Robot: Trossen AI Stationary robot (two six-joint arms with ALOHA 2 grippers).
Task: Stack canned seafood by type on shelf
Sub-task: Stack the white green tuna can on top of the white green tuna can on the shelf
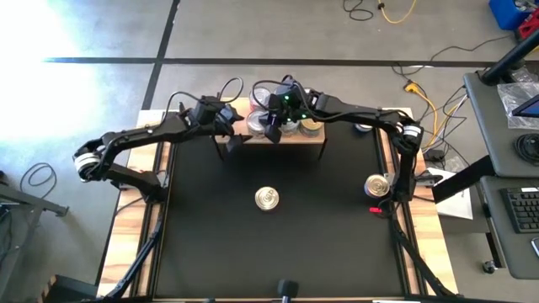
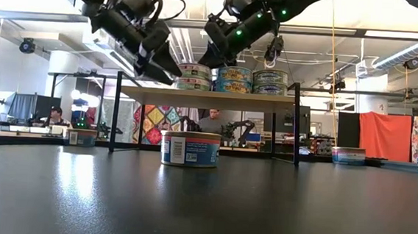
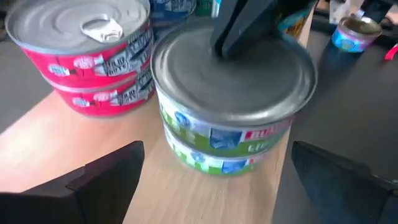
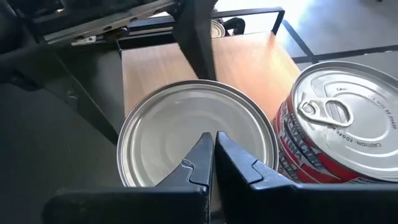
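The shelf stands at the table's far edge with tins stacked two high on its board. In the left wrist view a green-labelled stack stands beside a red-labelled stack. My right gripper is shut, its tips over the green stack's plain silver lid. It reaches in from the table's right. My left gripper is open and hangs at the shelf's left end. Its fingers stand apart on either side of the green stack, short of it. My right gripper touches the lid of the green stack's upper tin with its shut fingertips. They come slanting down from above onto the lid's middle. The tin sits upright on the tin below it.
A blue-labelled tin stands alone mid-table. Another tin sits by the right arm's base, near a small red item. The mat between the shelf and the near edge holds the lone tin. People and other robots show in the room behind.
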